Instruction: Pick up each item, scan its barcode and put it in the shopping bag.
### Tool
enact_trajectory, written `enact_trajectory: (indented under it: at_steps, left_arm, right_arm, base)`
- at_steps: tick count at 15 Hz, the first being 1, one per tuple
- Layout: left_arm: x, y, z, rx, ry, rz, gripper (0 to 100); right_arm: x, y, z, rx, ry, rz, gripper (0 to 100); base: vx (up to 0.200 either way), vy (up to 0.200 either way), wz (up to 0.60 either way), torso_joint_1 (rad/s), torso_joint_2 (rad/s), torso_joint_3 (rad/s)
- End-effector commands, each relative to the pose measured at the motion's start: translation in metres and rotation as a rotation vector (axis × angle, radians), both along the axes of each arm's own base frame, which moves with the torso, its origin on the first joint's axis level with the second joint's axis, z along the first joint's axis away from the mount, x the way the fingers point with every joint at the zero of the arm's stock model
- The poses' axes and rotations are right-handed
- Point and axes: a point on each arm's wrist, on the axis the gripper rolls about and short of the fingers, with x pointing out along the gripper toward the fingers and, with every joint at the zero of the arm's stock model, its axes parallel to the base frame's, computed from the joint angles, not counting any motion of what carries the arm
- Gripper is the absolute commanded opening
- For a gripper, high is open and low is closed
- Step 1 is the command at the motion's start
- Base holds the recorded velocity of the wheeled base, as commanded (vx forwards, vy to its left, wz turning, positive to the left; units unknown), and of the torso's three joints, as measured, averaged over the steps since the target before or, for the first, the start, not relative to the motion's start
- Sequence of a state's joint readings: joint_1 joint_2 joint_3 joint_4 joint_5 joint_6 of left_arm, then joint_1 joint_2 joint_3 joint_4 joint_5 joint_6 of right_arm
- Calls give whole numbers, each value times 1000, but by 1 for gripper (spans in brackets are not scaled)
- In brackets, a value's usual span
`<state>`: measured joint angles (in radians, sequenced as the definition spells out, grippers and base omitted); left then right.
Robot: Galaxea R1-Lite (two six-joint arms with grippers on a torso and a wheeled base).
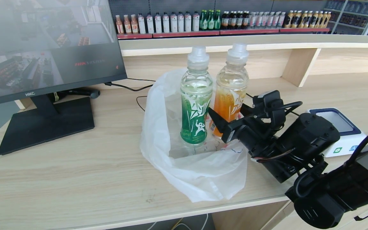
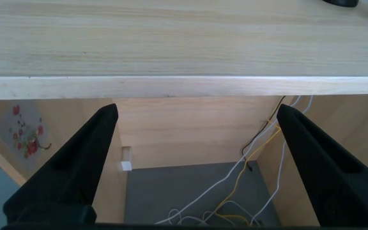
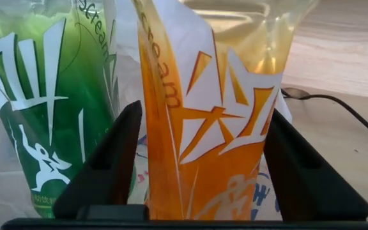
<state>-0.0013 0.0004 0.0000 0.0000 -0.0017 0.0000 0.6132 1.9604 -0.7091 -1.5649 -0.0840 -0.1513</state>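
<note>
Two bottles stand upright inside a white shopping bag (image 1: 203, 172): a green-labelled bottle (image 1: 196, 105) and an orange-labelled bottle (image 1: 232, 92), each with a clear sports cap. The bag rests on a light wood counter (image 1: 59, 179) with a monitor (image 1: 43, 48) and a barcode scanner (image 1: 340, 127); a drinks shelf (image 1: 222, 20) runs behind. The right gripper (image 1: 227, 115) is opening around the orange-labelled bottle; the green-labelled bottle stands just outside one finger. The left gripper (image 2: 197, 108), fingers apart, hangs below the counter edge, empty

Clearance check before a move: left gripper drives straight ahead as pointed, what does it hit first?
Probably the wooden panel under the countertop, just below its front edge; nothing shows between the left gripper and it. Depth unclear.
</note>
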Motion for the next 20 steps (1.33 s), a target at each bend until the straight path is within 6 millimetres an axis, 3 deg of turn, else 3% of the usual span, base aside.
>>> enact_trajectory:
  at_steps: [1, 10, 14, 15, 16, 18, 20]
  left_arm:
    - [0, 0, 0, 0, 0, 0, 100]
    - [0, 0, 0, 0, 0, 0, 100]
    - [0, 0, 0, 0, 0, 0, 100]
    - [0, 0, 0, 2, 0, 0, 100]
    - [0, 0, 0, 0, 0, 0, 100]
    - [0, 0, 0, 0, 0, 0, 100]
    - [0, 0, 0, 0, 0, 0, 100]
  right_arm:
    - [-3, -2, 4, 7, -11, 0, 100]
    - [-37, -26, 16, 3, -8, -1, 100]
    - [-114, -82, 30, 22, -40, -12, 100]
    - [-155, -112, 20, 20, -35, -21, 100]
    - [-179, -129, 17, 44, -62, -28, 100]
    - [-203, -149, 17, 48, -42, -82, 100]
    - [-228, -165, 0, -4, 55, -79, 100]
  base:
    - [0, 0, 0, 0, 0, 0]
    - [0, 0, 0, 0, 0, 0]
    - [0, 0, 0, 0, 0, 0]
    - [0, 0, 0, 0, 0, 0]
    - [0, 0, 0, 0, 0, 0]
    - [0, 0, 0, 0, 0, 0]
    - [0, 0, 0, 0, 0, 0]
